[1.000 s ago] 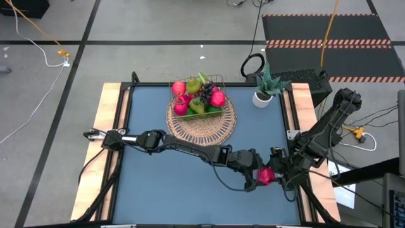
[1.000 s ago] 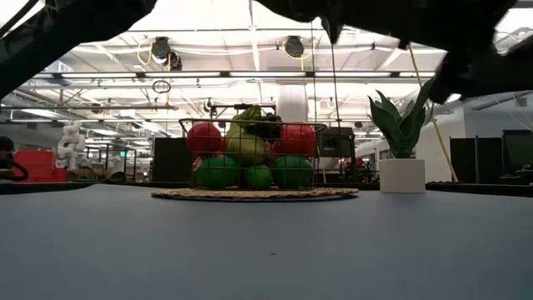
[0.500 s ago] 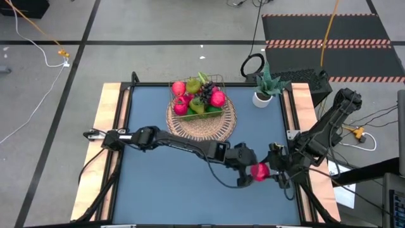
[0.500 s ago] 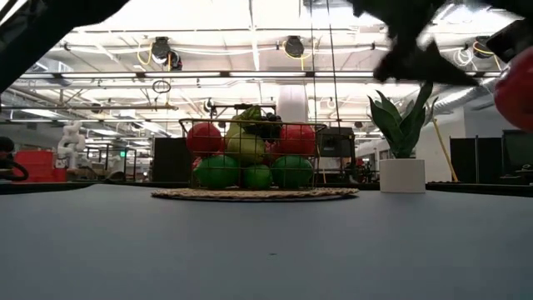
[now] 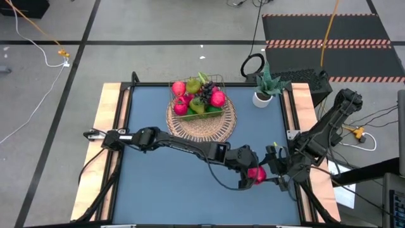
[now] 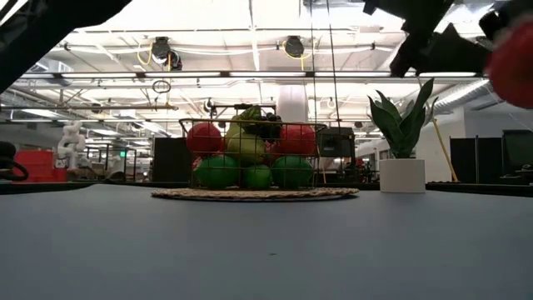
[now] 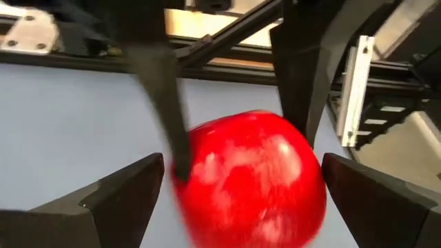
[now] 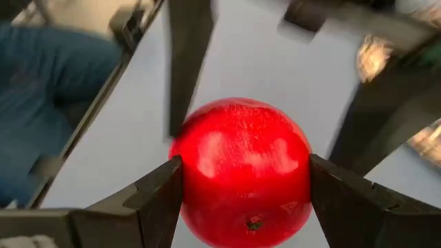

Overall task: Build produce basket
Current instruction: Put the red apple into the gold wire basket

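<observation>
Gripping red apple (image 8: 241, 172): right hand (image 8: 241, 196); no writing legible.

table (image 5: 152, 171): blue top, wood side rails | wicker mat (image 5: 201, 125): round, far centre | potted plant (image 5: 264, 88): far right corner (white pot) | cables (image 5: 38, 38): on floor

The basket (image 6: 250, 154) sits mid-frame on a flat wicker mat (image 6: 255, 194). It holds red apples (image 6: 204, 137) above green limes (image 6: 217, 172), with a pear (image 6: 244, 145) between. At right stands a plant (image 6: 402, 125) in a white pot (image 6: 402, 175). A blurred red fruit (image 6: 512, 62) shows at the upper right edge, beside dark arm parts (image 6: 433, 37).
</observation>
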Robot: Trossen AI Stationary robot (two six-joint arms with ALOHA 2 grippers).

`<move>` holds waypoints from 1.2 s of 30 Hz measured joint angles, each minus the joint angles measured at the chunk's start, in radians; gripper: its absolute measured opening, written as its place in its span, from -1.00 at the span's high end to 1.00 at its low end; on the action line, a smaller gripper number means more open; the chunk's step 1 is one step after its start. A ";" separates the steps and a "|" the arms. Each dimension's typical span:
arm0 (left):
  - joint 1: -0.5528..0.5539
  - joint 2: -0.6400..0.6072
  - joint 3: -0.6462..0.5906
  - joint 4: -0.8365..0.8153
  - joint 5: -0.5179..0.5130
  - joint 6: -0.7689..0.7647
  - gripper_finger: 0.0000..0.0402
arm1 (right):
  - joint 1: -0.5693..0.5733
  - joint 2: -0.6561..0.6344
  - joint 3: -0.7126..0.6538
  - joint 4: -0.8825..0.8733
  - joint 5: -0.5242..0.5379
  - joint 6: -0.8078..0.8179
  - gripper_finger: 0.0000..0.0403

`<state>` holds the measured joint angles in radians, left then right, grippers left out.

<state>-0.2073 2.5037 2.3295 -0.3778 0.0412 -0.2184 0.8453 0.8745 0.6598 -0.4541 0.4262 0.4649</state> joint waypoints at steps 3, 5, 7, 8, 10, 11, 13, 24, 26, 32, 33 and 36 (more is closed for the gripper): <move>0.000 0.002 0.000 0.011 0.039 0.022 -0.96 | -0.013 0.000 0.001 0.026 0.021 -0.040 -0.33; 0.002 0.002 0.000 0.013 0.079 0.051 -0.96 | -0.023 0.000 0.001 0.038 0.026 -0.078 -0.33; 0.002 0.002 0.000 0.006 0.076 0.057 -0.96 | -0.026 0.000 0.000 0.056 0.023 -0.106 -0.33; 0.002 0.002 0.001 0.005 0.075 0.055 -0.96 | -0.026 0.000 0.000 0.064 0.023 -0.111 -0.33; 0.005 0.001 0.002 -0.008 0.078 0.055 -0.96 | -0.026 0.000 -0.001 0.072 0.023 -0.119 -0.33; 0.008 0.000 0.002 -0.015 0.081 0.057 -0.96 | -0.026 0.000 -0.001 0.073 0.023 -0.119 -0.33; 0.011 0.000 0.002 -0.028 0.071 0.058 -0.93 | -0.026 0.000 -0.001 0.072 0.022 -0.120 -0.33; 0.036 -0.036 0.001 -0.178 0.036 0.091 -0.59 | -0.030 -0.003 0.000 0.082 0.064 -0.136 -0.48; 0.053 -0.053 -0.006 -0.302 -0.025 0.094 -0.59 | -0.034 -0.009 0.007 0.113 0.130 -0.165 -0.56; 0.086 -0.135 -0.001 -0.525 -0.377 0.099 -0.69 | -0.078 -0.006 -0.005 0.105 0.461 -0.305 -0.79; 0.093 -0.147 0.001 -0.564 -0.425 0.091 -0.67 | -0.088 -0.006 -0.005 0.114 0.542 -0.318 -0.81; 0.128 -0.165 -0.003 -0.690 -0.536 0.083 -0.58 | -0.118 -0.006 -0.005 0.114 0.683 -0.326 -0.82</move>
<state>-0.0796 2.3384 2.3269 -1.0681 -0.4947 -0.1351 0.7273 0.8682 0.6548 -0.3397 1.1089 0.1392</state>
